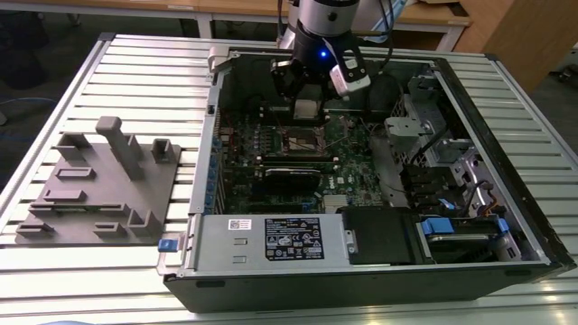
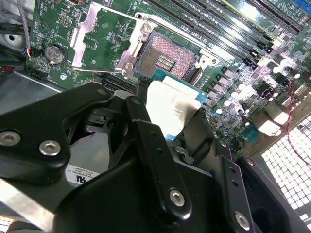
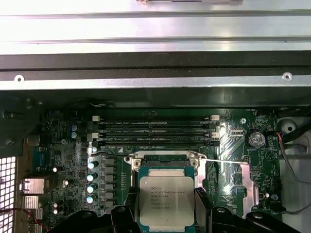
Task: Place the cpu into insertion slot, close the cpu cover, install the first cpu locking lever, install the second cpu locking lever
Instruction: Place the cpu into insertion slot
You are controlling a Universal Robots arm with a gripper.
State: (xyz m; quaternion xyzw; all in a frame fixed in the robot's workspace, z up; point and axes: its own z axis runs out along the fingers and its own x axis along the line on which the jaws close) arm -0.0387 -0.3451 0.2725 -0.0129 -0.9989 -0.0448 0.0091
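My gripper (image 1: pixel 307 110) hangs inside the open computer case, shut on the cpu (image 1: pixel 307 108), a flat square chip with a silver-grey top. In both wrist views the cpu (image 3: pixel 166 201) (image 2: pixel 172 109) sits between the black fingers (image 3: pixel 204 206). It is held above the board and apart from it. The insertion slot (image 2: pixel 165 56) lies open just beyond the chip, with a dark centre and a metal rim (image 3: pixel 163 159), and in the exterior view the insertion slot (image 1: pixel 302 141) is below the gripper. The cpu cover (image 2: pixel 90 34) looks folded back beside the slot.
The case (image 1: pixel 505 135) lies on a slatted metal table (image 1: pixel 135 81). A grey fixture block (image 1: pixel 104 186) stands at the exterior view's left. A black expansion card (image 1: pixel 291 173), a labelled metal box (image 1: pixel 262 240) and memory slots (image 3: pixel 155 131) surround the socket.
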